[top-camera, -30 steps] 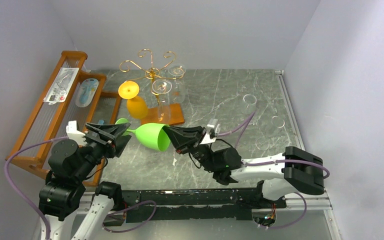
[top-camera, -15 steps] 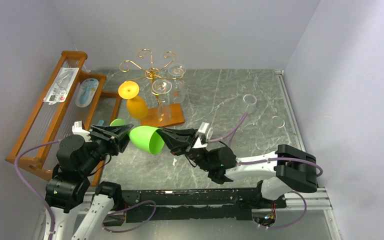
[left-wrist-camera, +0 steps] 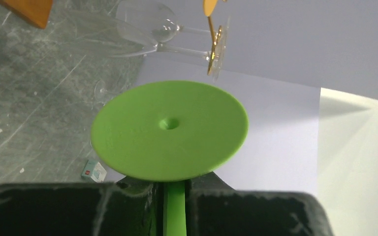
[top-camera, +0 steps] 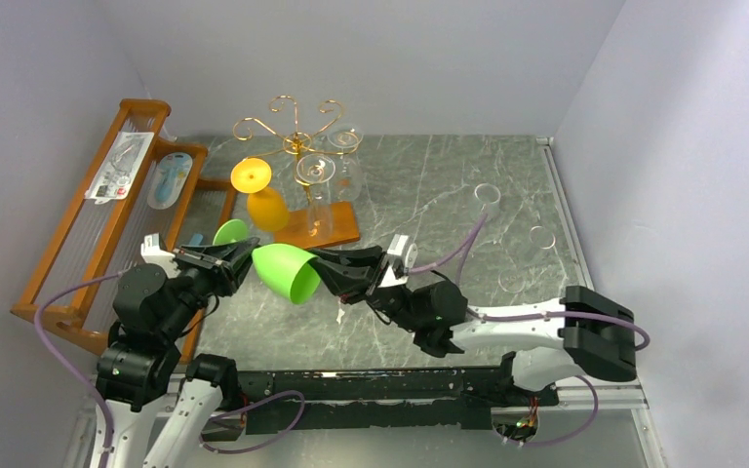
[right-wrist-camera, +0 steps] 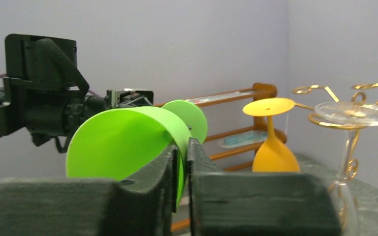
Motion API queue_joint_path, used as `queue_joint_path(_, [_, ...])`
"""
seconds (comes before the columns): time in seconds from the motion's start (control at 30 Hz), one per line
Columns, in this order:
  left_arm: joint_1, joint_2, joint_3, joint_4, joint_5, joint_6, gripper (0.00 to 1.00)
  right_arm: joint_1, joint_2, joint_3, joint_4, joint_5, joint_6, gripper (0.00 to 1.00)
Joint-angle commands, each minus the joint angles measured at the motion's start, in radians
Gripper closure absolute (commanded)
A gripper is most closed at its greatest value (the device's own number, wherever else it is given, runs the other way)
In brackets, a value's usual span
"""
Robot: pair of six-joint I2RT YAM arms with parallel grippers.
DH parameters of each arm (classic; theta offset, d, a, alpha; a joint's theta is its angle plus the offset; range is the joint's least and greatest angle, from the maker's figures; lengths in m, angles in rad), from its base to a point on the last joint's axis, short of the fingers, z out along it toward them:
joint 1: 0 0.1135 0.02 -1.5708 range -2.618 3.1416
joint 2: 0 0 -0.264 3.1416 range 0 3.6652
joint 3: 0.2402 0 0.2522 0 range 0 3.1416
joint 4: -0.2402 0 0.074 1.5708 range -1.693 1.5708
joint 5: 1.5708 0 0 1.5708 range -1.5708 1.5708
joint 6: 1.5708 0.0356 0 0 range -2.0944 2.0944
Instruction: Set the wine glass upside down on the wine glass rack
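Holding a lime-green plastic wine glass (top-camera: 283, 271) sideways above the grey marble tabletop (top-camera: 429, 195), with left gripper (top-camera: 242, 253) clamped on its stem and right gripper (top-camera: 320, 264) pinching its bowl rim. Farther back, gold wire tree-shaped rack (top-camera: 297, 144), with 1 orange glass (top-camera: 266, 209) and 2 clear glasses (top-camera: 318, 187) hanging inverted.

Left arm stood raised; left gripper (top-camera: 237, 256) pointed right, jaws clamped on glass (top-camera: 286, 273) stem. Right arm lay stretched leftward; right gripper (top-camera: 330, 270) jaws pinched glass rim.

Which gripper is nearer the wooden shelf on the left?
Left. The left gripper, holding the green wine glass by its stem, is just beside the wooden shelf; the right gripper, pinching the bowl, is on the glass's far side.
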Motion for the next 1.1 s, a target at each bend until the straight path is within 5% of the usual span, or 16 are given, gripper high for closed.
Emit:
queue_joint_path(0.0, [0.006, -0.028, -0.012, 0.116, 0.003, 0.095, 0.95, 0.017, -0.076, 0.032, -0.245, -0.054, 0.086, 0.72])
queue_joint_path(0.4, [0.005, 0.025, 0.083, 0.184, -0.037, 0.648, 0.95, -0.083, -0.340, 0.086, -0.929, -0.141, 0.152, 0.37])
queue_joint_path(0.57, [0.005, 0.070, 0.107, 0.241, 0.013, 1.004, 0.95, -0.116, -0.367, 0.274, -1.228, -0.285, 0.225, 0.34])
queue_joint_path(0.83, [0.005, 0.021, 0.050, 0.399, 0.274, 1.449, 0.95, -0.132, -0.231, 0.518, -1.354, -0.194, 0.610, 0.32])
queue_joint_path(1.07, [0.005, 0.013, 0.026, 0.452, 0.385, 1.601, 0.95, -0.138, -0.143, 0.594, -1.275, -0.203, 0.932, 0.30])
